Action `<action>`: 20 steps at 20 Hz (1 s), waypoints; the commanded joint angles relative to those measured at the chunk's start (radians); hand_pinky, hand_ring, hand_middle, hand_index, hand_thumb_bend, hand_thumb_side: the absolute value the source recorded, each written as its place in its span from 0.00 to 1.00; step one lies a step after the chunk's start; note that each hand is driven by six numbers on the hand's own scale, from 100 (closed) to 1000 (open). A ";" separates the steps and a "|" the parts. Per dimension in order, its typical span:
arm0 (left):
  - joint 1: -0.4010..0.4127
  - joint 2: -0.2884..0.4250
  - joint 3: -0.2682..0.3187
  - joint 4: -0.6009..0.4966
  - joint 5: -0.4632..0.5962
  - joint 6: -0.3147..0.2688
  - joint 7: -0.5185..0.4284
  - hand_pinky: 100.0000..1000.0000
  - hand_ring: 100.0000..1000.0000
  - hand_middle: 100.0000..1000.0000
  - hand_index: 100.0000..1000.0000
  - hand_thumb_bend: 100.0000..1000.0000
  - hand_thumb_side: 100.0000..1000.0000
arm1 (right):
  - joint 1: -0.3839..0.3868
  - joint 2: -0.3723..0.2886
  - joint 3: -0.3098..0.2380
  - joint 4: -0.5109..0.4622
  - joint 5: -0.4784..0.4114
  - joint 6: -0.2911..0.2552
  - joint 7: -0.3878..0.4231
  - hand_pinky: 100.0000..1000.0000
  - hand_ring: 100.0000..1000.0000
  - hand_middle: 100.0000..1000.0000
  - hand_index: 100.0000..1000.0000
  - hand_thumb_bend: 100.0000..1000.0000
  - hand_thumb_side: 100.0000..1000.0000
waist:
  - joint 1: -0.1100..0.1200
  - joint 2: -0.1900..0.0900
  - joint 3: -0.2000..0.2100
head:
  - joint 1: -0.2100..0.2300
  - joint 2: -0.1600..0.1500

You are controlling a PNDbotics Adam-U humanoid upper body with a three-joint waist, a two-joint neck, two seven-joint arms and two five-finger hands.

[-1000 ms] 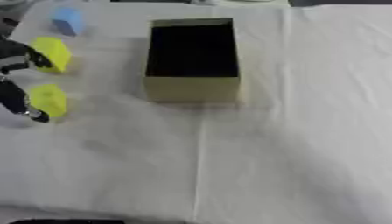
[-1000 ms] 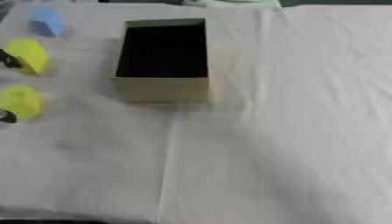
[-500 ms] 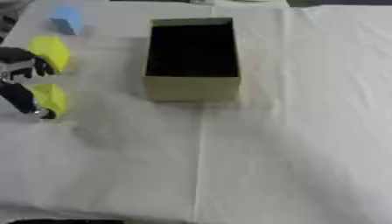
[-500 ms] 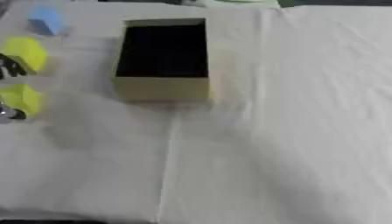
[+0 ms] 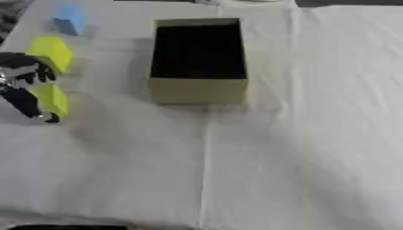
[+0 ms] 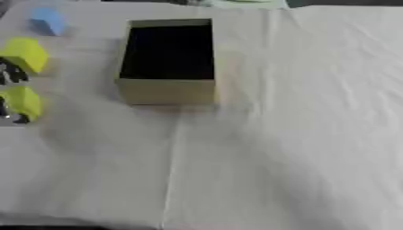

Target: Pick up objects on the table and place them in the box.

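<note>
An open olive cardboard box [image 5: 198,92] with a dark inside stands at the upper middle of the white cloth. Left of it lie two yellow blocks, the upper one [image 5: 50,51] and the lower one [image 5: 53,99]. A small blue block [image 5: 69,20] sits further back at the far left. My left hand [image 5: 21,76], black and silver, comes in from the left edge between the two yellow blocks. Its dark lower part lies against the left side of the lower yellow block; a hold on it does not show. My right hand is out of sight.
The white cloth [image 5: 299,134] covers the whole table, with creases at the right and a fold line running down from the box. A dark strip [image 5: 67,227] shows at the bottom left edge.
My left hand has come further in from the left edge and moved down by the lower yellow block. The box and the other blocks have not moved.
</note>
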 commanded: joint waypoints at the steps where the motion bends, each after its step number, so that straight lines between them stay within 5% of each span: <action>1: -0.018 0.022 0.001 0.005 -0.041 -0.006 -0.002 0.47 0.70 0.69 0.81 0.61 0.15 | -0.017 -0.010 -0.005 -0.016 -0.001 0.002 -0.001 0.79 0.74 0.46 0.86 0.00 0.88 | -0.001 -0.016 -0.002 | 0.005 0.005; 5: -0.020 0.013 -0.003 0.016 -0.087 -0.013 -0.002 0.39 0.64 0.63 0.76 0.59 0.09 | -0.016 -0.010 -0.007 -0.016 -0.001 0.002 -0.003 0.79 0.74 0.46 0.86 0.00 0.88 | -0.002 -0.015 -0.004 | 0.006 0.005; 7: -0.022 0.008 -0.001 0.016 -0.095 -0.010 0.011 0.31 0.57 0.57 0.71 0.51 0.01 | -0.015 -0.009 -0.008 -0.016 -0.001 0.003 -0.004 0.79 0.74 0.46 0.86 0.00 0.88 | -0.002 -0.015 -0.004 | 0.007 0.005; 14: -0.020 0.006 0.005 0.000 -0.052 0.034 0.073 0.18 0.45 0.45 0.61 0.27 0.00 | -0.011 -0.009 -0.008 -0.016 0.000 0.004 -0.005 0.79 0.74 0.46 0.86 0.00 0.88 | -0.001 -0.018 -0.001 | 0.006 0.005; 20: -0.015 0.004 0.004 -0.003 -0.060 0.082 0.116 0.07 0.37 0.36 0.51 0.24 0.00 | -0.008 -0.009 -0.009 -0.016 0.002 0.005 -0.005 0.79 0.74 0.46 0.86 0.00 0.88 | -0.001 -0.018 -0.004 | 0.003 0.005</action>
